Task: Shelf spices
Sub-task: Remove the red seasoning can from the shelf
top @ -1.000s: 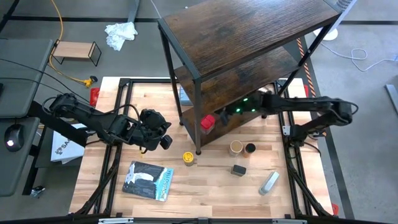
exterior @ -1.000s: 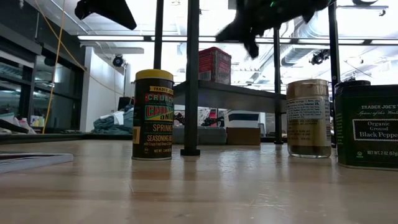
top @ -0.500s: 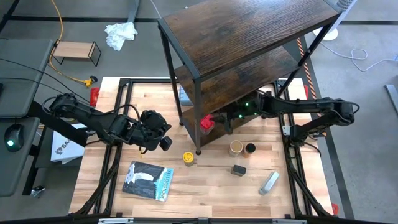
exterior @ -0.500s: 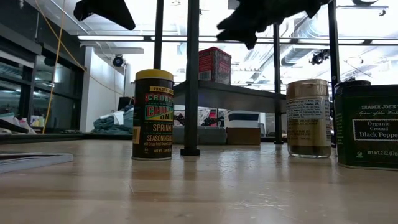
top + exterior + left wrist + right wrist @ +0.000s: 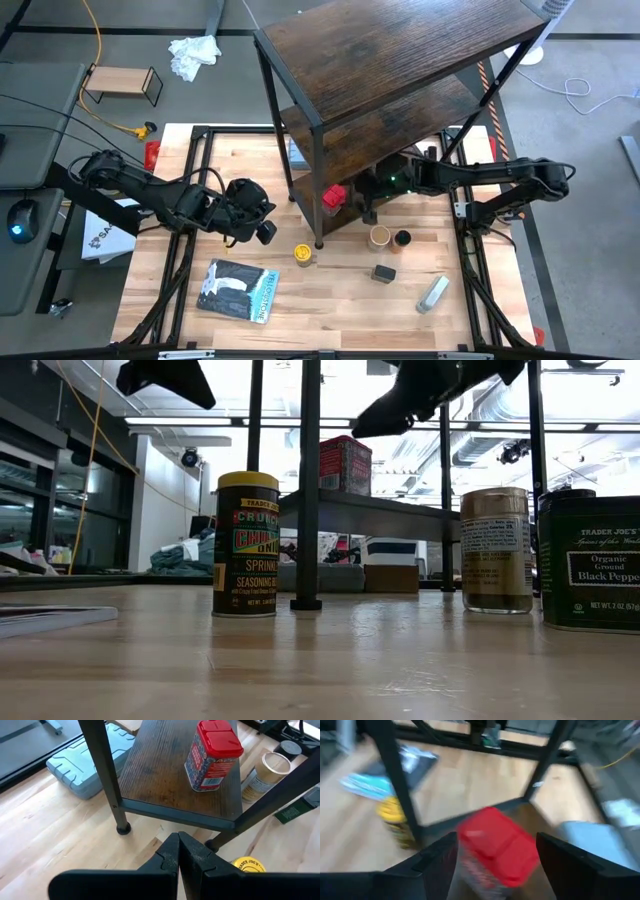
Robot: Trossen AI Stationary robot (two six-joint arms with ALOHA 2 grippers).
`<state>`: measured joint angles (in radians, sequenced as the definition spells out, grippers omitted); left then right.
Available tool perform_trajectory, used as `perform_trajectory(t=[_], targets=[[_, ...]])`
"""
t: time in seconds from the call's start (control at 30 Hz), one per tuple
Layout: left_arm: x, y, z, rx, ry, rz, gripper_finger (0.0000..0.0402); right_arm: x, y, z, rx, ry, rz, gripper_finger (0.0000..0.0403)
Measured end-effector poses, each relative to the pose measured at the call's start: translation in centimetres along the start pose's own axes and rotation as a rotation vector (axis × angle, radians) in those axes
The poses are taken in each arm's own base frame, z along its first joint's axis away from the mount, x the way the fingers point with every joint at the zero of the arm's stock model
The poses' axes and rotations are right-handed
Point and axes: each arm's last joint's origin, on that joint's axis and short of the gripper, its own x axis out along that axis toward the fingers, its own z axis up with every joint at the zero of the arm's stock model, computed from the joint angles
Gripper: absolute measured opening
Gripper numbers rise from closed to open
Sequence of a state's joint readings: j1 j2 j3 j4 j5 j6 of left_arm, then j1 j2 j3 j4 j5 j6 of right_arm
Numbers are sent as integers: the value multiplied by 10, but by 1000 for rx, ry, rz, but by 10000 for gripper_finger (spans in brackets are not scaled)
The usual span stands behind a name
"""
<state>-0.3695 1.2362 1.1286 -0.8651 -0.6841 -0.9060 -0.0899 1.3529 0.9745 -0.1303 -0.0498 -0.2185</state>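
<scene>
The red spice container (image 5: 495, 852) stands on its base on the shelf's (image 5: 400, 60) lowest board (image 5: 160, 775), near a corner leg. My right gripper (image 5: 496, 838) reaches in level from the table's right. It is open, with one finger on either side of the container and a gap to each. On the table stand the yellow-lidded jar (image 5: 303, 255), the tan-lidded jar (image 5: 379, 237), the small black one (image 5: 402, 238) and a dark tin (image 5: 383, 273). My left gripper (image 5: 178, 855) hangs shut over the table, left of the shelf's front leg.
A grey-white tube (image 5: 432, 294) lies near the front right and a flat packet (image 5: 240, 290) near the front left. A blue-grey case (image 5: 85, 765) lies on the table behind the shelf. The shelf's black leg (image 5: 318, 240) stands between the yellow-lidded jar and the red container.
My right gripper has gone a little down and toward the table's front, under the shelf's middle board, up to the red container. It has rolled about its own line and opened. The red container and the other spices have stayed where they were.
</scene>
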Motion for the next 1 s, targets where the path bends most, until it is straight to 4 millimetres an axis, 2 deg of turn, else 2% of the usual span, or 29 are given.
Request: perform_trajectory(t=[0.17,0.3,0.43,0.53,0.63,0.67,0.8,1.0], targets=[[0,0,0,-33,3,0,0,0,-5,-4,-114,61,-126,262],[4,-3,0,-87,-9,11,0,-2,-7,-7,-94,96,-139,232],[27,-18,-5,-24,-5,37,0,-8,-6,-5,-63,91,-117,172],[50,-28,-9,61,-4,76,0,-17,-4,-6,-34,118,-113,107],[71,-35,-12,67,-21,114,0,-22,-3,-14,1,201,-123,28],[76,-36,-11,61,-25,119,0,-23,-3,-15,12,218,-131,15],[97,-40,-8,53,-61,131,0,-20,-5,-17,78,229,-210,5],[119,-46,2,80,-86,51,0,-1,-6,-18,152,186,-224,1]])
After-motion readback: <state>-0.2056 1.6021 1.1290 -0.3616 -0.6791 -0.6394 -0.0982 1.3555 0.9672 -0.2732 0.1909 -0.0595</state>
